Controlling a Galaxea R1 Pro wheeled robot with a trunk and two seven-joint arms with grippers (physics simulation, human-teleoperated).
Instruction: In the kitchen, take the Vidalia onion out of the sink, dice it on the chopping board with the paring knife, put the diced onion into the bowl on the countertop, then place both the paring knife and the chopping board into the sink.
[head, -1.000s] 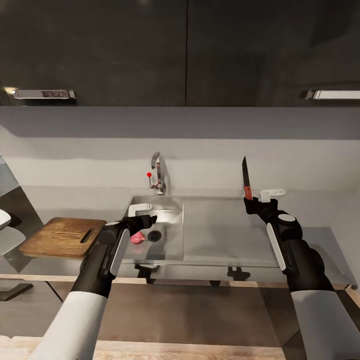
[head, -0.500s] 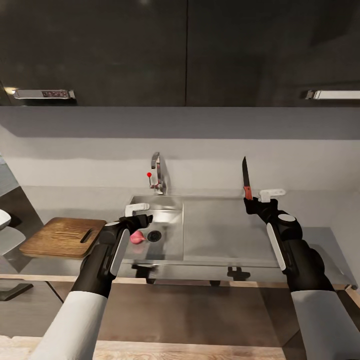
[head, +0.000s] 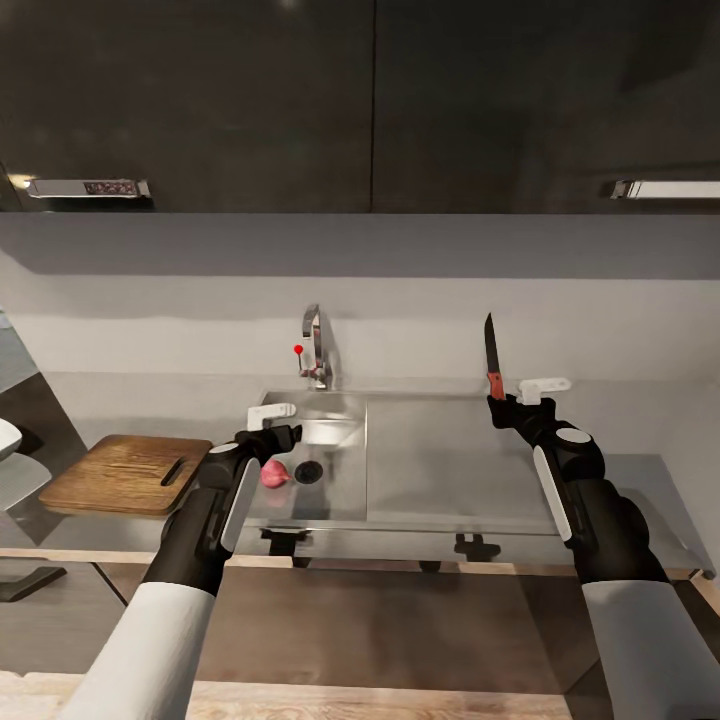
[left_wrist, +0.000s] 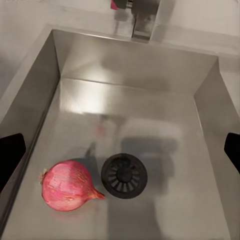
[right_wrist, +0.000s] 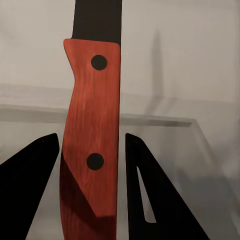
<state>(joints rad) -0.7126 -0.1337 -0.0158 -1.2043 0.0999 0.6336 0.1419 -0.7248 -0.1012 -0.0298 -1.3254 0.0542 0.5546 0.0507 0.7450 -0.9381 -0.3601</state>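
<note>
A kitchen wall scene. Dark, matte upper cabinets (head: 370, 100) span the top, split by a thin vertical seam. On them, slim metal handles sit at the far left (head: 88, 188) and far right (head: 665, 189). A plain pale grey wall (head: 400, 290) runs behind. A white part of the right gripper sits low at right. Brown wood flooring (head: 380, 620) lies below.

The onion (head: 274, 473) lies in the sink (head: 335, 405) beside the drain (head: 308, 471), under the left end effector (head: 281, 437); the board (head: 125, 473) sits to that end effector's left.
</note>
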